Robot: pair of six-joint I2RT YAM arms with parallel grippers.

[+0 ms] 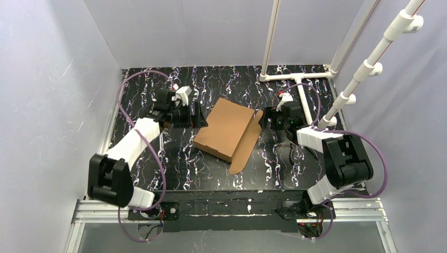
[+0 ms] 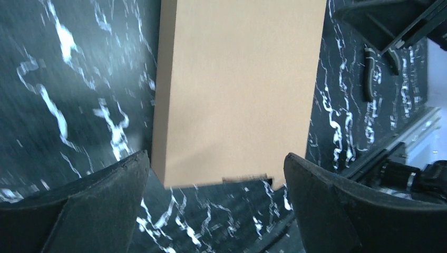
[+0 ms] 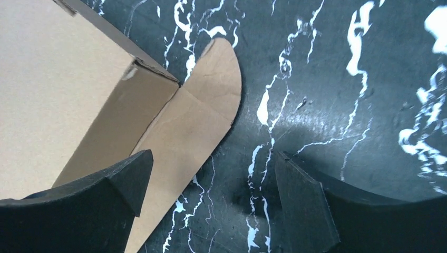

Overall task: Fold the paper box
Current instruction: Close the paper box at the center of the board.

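Shallow brown paper box at mid-bench, one claw on each side.

The left claw is released, jaws spread wide, just beside the box's left edge. Its wrist view shows the flat closed top panel ahead of the gap, not gripped. The box lies skewed to the bench edges, with a rounded flap lying flat on the bench along its right side. The right claw is also released, jaws well apart. Its wrist view shows one finger over the flap and the other over bare bench.
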